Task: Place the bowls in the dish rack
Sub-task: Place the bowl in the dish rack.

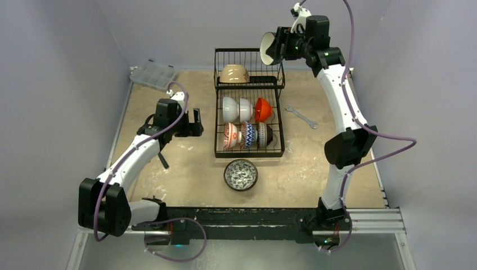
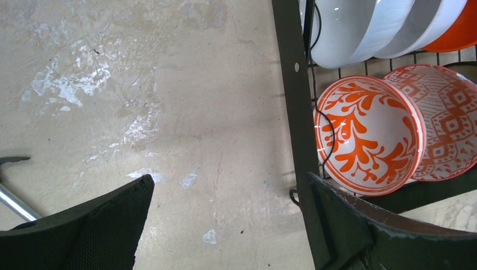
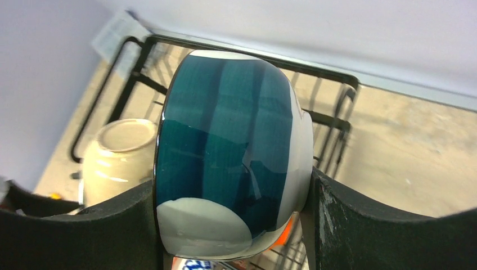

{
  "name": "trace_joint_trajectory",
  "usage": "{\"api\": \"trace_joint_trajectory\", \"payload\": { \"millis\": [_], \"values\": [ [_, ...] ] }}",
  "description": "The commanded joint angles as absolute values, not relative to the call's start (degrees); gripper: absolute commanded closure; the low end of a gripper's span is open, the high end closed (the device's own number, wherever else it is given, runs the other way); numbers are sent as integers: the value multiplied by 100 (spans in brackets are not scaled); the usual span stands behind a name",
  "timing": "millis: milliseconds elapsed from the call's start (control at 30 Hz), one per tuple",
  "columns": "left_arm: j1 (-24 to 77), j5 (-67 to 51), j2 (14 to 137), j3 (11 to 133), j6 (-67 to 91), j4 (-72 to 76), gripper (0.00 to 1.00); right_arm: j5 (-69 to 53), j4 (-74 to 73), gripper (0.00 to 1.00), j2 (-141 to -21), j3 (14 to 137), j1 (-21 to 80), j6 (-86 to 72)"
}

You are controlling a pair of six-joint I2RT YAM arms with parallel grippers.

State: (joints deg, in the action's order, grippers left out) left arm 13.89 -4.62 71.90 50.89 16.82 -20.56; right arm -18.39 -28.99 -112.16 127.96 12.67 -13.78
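Right end effector [image 1: 277, 46], upper right of the top frame: jaws set wide around a teal bowl [image 3: 225, 152], one pad on each side. The bowl is held on edge, clear of the wires, above the right rear corner of the dish rack [image 1: 249, 147]. Its glaze is glossy teal with pale grey patches and a pale foot.

Left end effector [image 2: 225, 188], left of centre: jaws fully apart with nothing between them. It hangs just beside the rack's left rail, over bare surface [image 1: 169, 169]. In the wrist view one finger overlaps the rail; I cannot tell whether they touch.

The rack is black wire at frame centre, with a raised basket tier at the back.
- A tan bowl [image 1: 234, 73] lies upside down in the basket, glossy, to the left of the held bowl.
- Middle row, on edge: two white bowls [image 1: 237, 109] and an orange bowl [image 1: 262, 109], all smooth and shiny.
- Front row, on edge: a red floral bowl [image 2: 365, 135], a blue-patterned bowl [image 1: 248, 135] and a dark bowl [image 1: 265, 135], packed close.

A patterned bowl [image 1: 241, 174] sits upright on the surface just below the rack's front edge.

Surroundings:
- A metal wrench [image 1: 301, 116] lies flat to the right of the rack.
- A clear plastic compartment box [image 1: 153, 75] sits in the upper left corner.

The surface is tan and scuffed, with white scrape marks.
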Motion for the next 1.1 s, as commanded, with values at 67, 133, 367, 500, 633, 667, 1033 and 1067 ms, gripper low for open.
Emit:
{"api": "trace_joint_trajectory", "payload": {
  "millis": [67,133,367,500,633,667,1033,1067],
  "values": [
    [1346,-380,7020,4992,1564,-1894,4,-624,-3056,100,-10985,13126,1421,-644],
    [1345,-376,7031,4997,1564,-1910,4,-236,-3188,100,-10979,13163,1583,-469],
    [1350,-370,7036,4979,1556,-1952,4,1096,-3436,100,-10979,13173,2118,64],
    [1346,-361,7014,4960,1556,-1964,4,1677,-3513,100,-10982,13220,2367,337],
    [1345,-338,7014,4958,1549,-1963,4,2190,-3596,100,-10957,13245,2566,482],
    [1345,-341,7012,4958,1547,-1972,4,2302,-3616,100,-10952,13245,2600,522],
    [1346,-347,7005,4949,1547,-1979,4,3067,-3810,100,-10907,13228,2892,783],
    [1345,-351,7005,4955,1547,-1979,4,3120,-3816,100,-10898,13228,2910,804]
  ]
}}
